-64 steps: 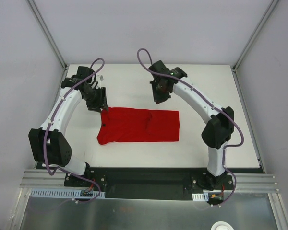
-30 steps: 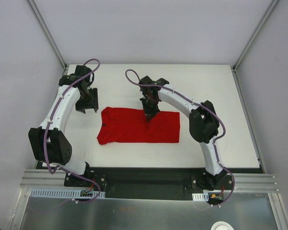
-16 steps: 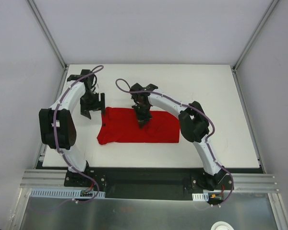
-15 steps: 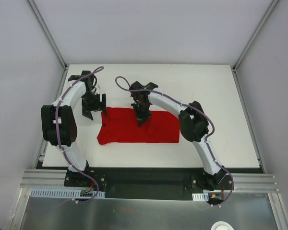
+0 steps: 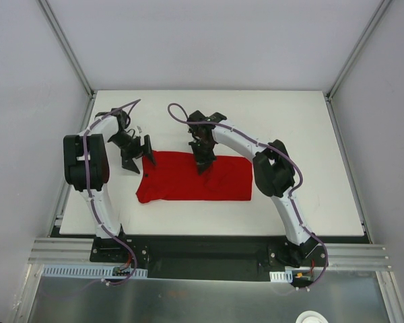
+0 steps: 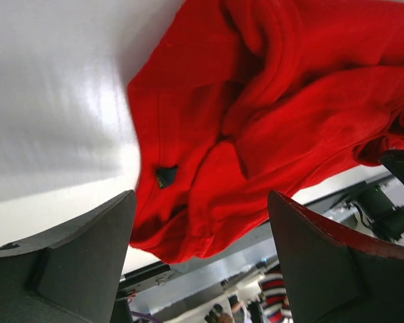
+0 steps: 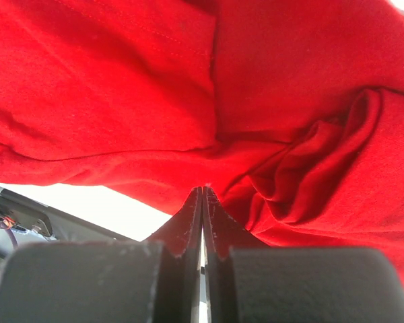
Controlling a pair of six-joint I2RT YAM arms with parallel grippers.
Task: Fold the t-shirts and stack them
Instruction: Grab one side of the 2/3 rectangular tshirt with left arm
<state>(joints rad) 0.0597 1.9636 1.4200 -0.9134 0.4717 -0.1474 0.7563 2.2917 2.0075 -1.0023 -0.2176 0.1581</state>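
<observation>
On the smooth white table, the soft, creased red t-shirt lies as a rough rectangle left of centre, long axis parallel to the near edge, with the left gripper, jaws apart, beside its far-left corner and the right gripper, jaws together, at its far edge.

Closed right claw points at rumpled red t-shirt.

Room on the right: the flat white tabletop lies bare there and along the far edge. The bright red soft fabric t-shirt lies low (easy to pass over). The white-and-black right arm arches over its far side; the black left gripper, jaws spread, crowds its far-left corner.
</observation>
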